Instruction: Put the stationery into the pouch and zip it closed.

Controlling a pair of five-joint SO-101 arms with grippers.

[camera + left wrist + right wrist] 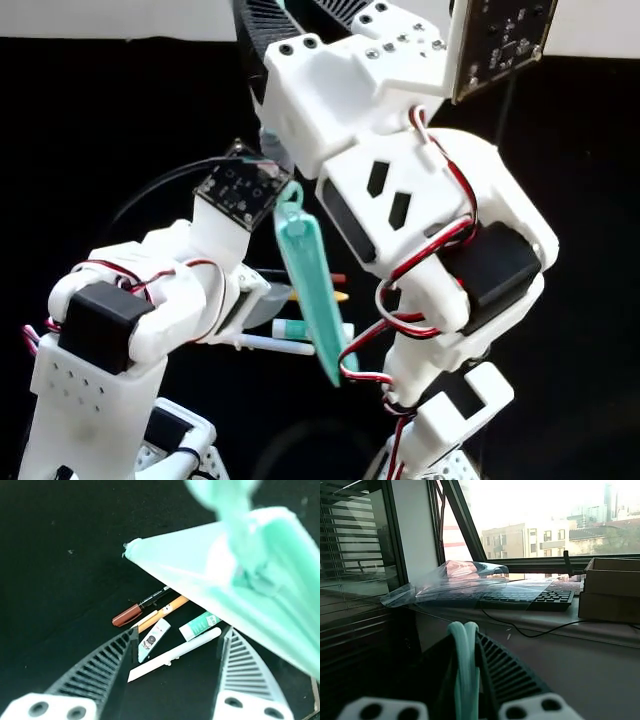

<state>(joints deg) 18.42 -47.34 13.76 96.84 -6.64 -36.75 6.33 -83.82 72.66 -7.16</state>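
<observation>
Teal pouch (308, 280) hangs pinched in the right end effector (466, 636).

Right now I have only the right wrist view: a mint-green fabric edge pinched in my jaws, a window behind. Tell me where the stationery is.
Observer: It lies in one cluster on the black table, below the open left gripper. The cluster includes a brown-capped pen, an orange pencil and a white stick.
Operator: Describe how the pouch hangs.
Observer: The mint-green pouch hangs lengthwise from the right gripper, tilted, between the two arms.
</observation>
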